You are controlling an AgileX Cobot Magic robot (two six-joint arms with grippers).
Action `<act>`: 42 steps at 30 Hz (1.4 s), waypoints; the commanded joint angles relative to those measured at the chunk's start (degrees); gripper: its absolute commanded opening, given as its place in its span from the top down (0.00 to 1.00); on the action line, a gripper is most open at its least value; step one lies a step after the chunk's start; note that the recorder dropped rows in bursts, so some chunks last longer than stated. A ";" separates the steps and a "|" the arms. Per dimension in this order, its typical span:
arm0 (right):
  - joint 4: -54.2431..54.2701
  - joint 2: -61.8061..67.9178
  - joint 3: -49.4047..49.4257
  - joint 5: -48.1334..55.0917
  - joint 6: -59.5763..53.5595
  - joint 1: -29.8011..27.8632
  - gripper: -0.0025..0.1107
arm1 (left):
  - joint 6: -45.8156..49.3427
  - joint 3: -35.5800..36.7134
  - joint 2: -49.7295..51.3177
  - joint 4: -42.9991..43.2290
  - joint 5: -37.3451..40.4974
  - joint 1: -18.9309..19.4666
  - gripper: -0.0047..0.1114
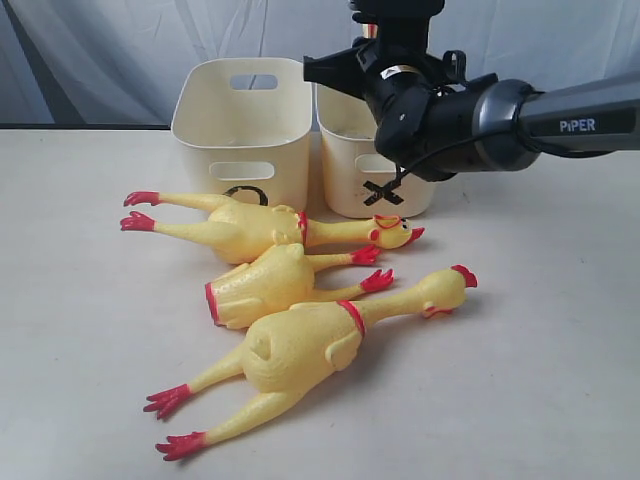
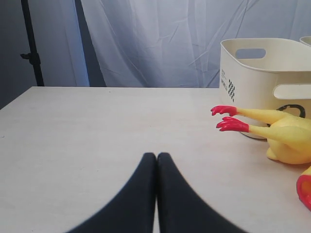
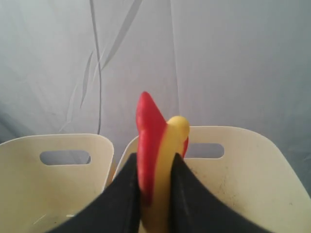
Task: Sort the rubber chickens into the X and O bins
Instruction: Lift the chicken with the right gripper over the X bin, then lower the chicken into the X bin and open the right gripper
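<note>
Three rubber chickens lie on the table in front of the bins. One large chicken [image 1: 250, 225] is nearest the bins, a smaller one [image 1: 265, 285] is in the middle, and a large one [image 1: 300, 350] is in front. The O bin [image 1: 240, 120] stands left of the X bin [image 1: 383, 192]. My right arm [image 1: 450, 115] hangs above the X bin's front rim. Its gripper [image 3: 155, 159] is shut on a fourth chicken [image 3: 160, 141], which shows yellow and red between the fingers. My left gripper [image 2: 156, 155] is shut and empty, well above bare table, left of the chickens' red feet [image 2: 231, 119].
A grey curtain hangs behind the table. The O bin [image 2: 272, 63] and the X bin [image 3: 243, 170] stand side by side, nearly touching. In the left wrist view a black stand [image 2: 31, 48] stands at the back, beyond the tabletop [image 2: 97, 126].
</note>
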 commanded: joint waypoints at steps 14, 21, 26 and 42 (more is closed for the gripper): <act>-0.70 0.73 -0.39 -1.21 -0.12 -0.24 0.45 | 0.00 0.30 -0.29 -0.39 -0.33 0.19 0.96; -0.70 0.73 -0.39 -1.21 -0.12 -0.24 0.45 | 0.00 0.30 -0.29 -0.39 -0.33 0.19 0.96; -0.70 -0.75 -0.39 -0.76 -0.12 -0.24 0.45 | 0.00 0.30 -0.29 -0.39 -0.33 0.19 0.96; 3.93 -13.76 -0.39 14.58 -18.59 -0.24 0.51 | 0.00 0.30 -0.29 -0.39 -0.33 0.19 0.96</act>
